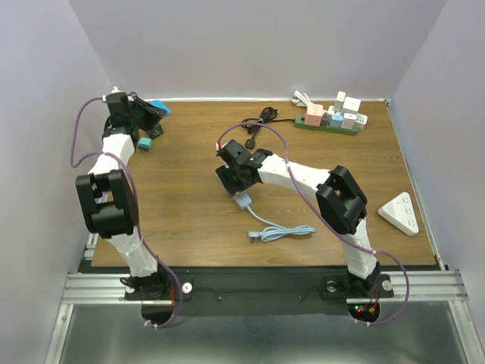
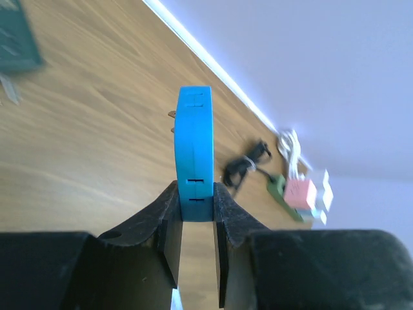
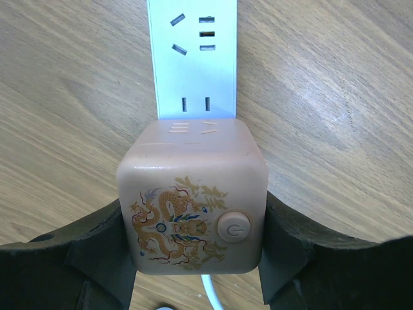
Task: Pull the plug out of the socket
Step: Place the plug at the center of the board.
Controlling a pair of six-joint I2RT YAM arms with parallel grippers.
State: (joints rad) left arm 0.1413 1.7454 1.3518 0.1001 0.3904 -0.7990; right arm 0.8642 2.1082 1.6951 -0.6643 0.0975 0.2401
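My left claw pinches the blue plug by its bottom edge, over the far left corner, so it may twist and fall. My right claw hugs the dragon cube at the white strip's end; it may slip. I count one blue plug, one dragon cube, two claws.
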